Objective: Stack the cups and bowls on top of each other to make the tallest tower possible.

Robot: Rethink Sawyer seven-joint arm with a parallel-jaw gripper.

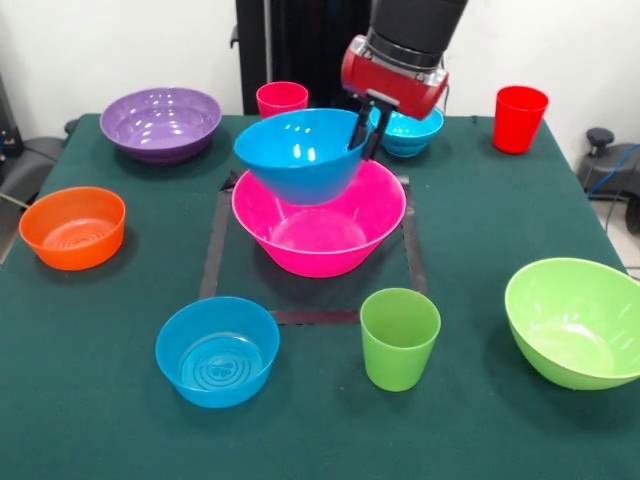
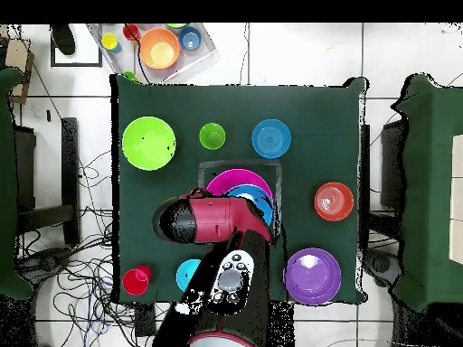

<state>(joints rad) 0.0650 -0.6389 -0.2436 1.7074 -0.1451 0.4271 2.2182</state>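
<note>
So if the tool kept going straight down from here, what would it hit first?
The tool is shut on the rim of the blue bowl, which hangs tilted over the large pink bowl. Going down, the blue bowl would probably meet the pink bowl first.

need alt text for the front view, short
A red and black robot gripper holds a glossy blue plastic bowl by its rim, tilted over a large pink plastic bowl mid-table. Around them on the green cloth sit purple, orange, blue and lime bowls and three cups.
</note>
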